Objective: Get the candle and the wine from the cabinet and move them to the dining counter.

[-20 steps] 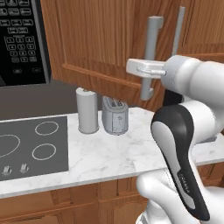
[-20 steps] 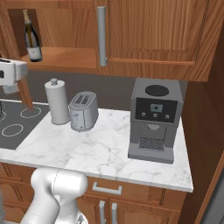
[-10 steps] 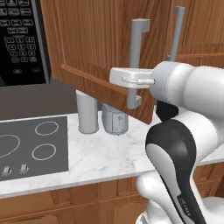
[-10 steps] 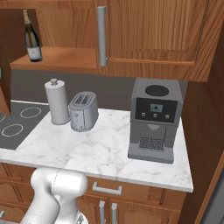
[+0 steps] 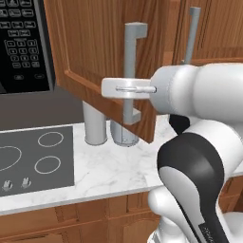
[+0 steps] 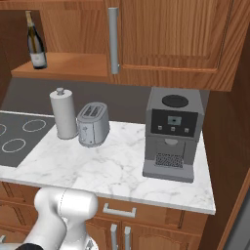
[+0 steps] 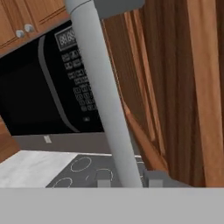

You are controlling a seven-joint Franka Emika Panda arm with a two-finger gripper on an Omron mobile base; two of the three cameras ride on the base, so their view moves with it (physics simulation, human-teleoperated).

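The cabinet's brown door [image 5: 99, 61] stands swung out over the worktop. My gripper [image 5: 127, 89] is shut on its long grey bar handle [image 5: 130, 57], about two thirds of the way down. In the hand view the handle [image 7: 103, 92] runs up from between my fingertips [image 7: 103, 183], with my gripper [image 7: 126, 181] closed around it. The wine [image 6: 35, 41], a dark bottle with a light label, stands upright on the open cabinet's shelf [image 6: 68, 66] at its left end. The candle is hidden from view. The dining counter is out of view.
On the marble worktop [image 6: 117, 166] stand a paper towel roll, a toaster [image 6: 93, 123] and a coffee machine [image 6: 172, 134]. A dark cooktop [image 5: 33, 156] lies to the left under a black microwave [image 5: 23, 42]. The neighbouring cabinet door [image 6: 171, 34] is closed.
The cabinet door has swung further open, with my gripper on its handle moving left and toward the base. My hand has left the right base view's left edge.
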